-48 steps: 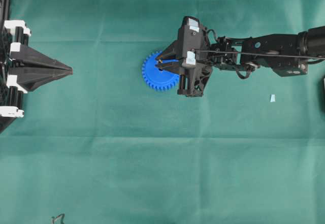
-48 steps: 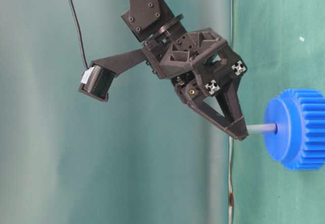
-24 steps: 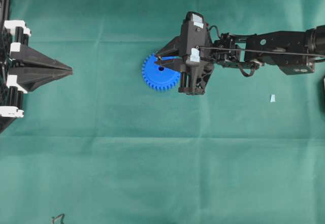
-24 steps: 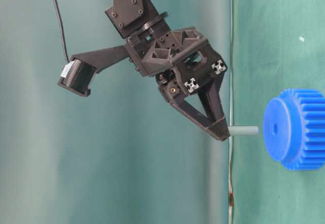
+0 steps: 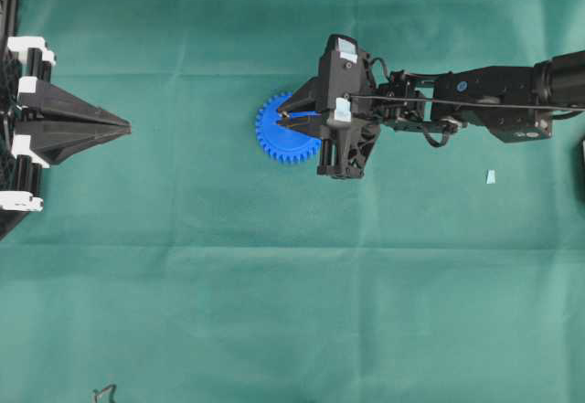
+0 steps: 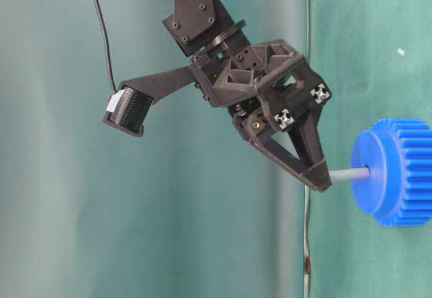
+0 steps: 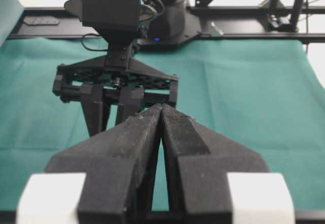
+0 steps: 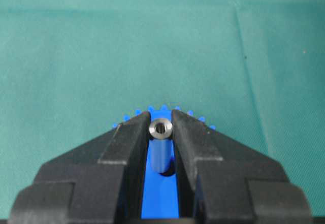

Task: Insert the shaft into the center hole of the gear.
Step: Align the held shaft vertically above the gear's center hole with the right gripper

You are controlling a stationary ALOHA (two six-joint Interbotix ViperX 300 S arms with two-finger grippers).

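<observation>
Taking the gear (image 5: 285, 133) as landmark: far to its left, at the edge of the green cloth (image 5: 274, 284), the left gripper (image 5: 123, 129) rests with its jaws pressed together and nothing between them. Well to the right of the gear lies a small pale scrap (image 5: 491, 177).

The gear is bright blue and round, with fine teeth around the rim. Directly above its face, the right gripper (image 6: 322, 180) is clamped on the shaft (image 6: 349, 174), a short silvery-grey cylinder. The shaft's long axis stands square to the gear's flat face, and its free end reaches the center hole (image 6: 368, 171); how deep it sits I cannot tell.
</observation>
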